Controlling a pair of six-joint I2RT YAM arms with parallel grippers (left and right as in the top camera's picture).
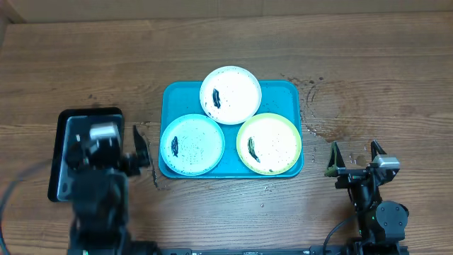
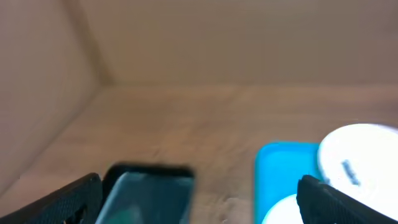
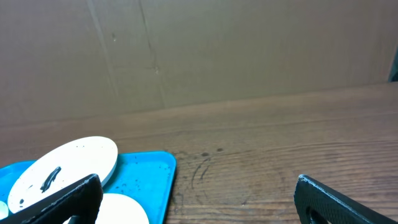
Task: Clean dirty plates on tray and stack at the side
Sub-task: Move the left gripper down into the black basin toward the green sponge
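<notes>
The turquoise tray (image 1: 287,92) lies mid-table with three smeared plates on it. The white plate (image 1: 230,94) is at the back and overlaps the light blue plate (image 1: 192,144) at front left and the yellow-green plate (image 1: 269,144) at front right. My left gripper (image 1: 144,152) is open and empty, just left of the tray. My right gripper (image 1: 354,157) is open and empty, right of the tray near the front edge. The left wrist view shows the tray (image 2: 280,168) and white plate (image 2: 357,162). The right wrist view shows the tray (image 3: 149,174) and white plate (image 3: 68,162).
A small black tray (image 1: 64,138) sits at the left, partly under my left arm; it also shows in the left wrist view (image 2: 149,193). Wet marks and scuffs (image 1: 318,106) lie on the wood right of the turquoise tray. A cardboard wall stands behind the table.
</notes>
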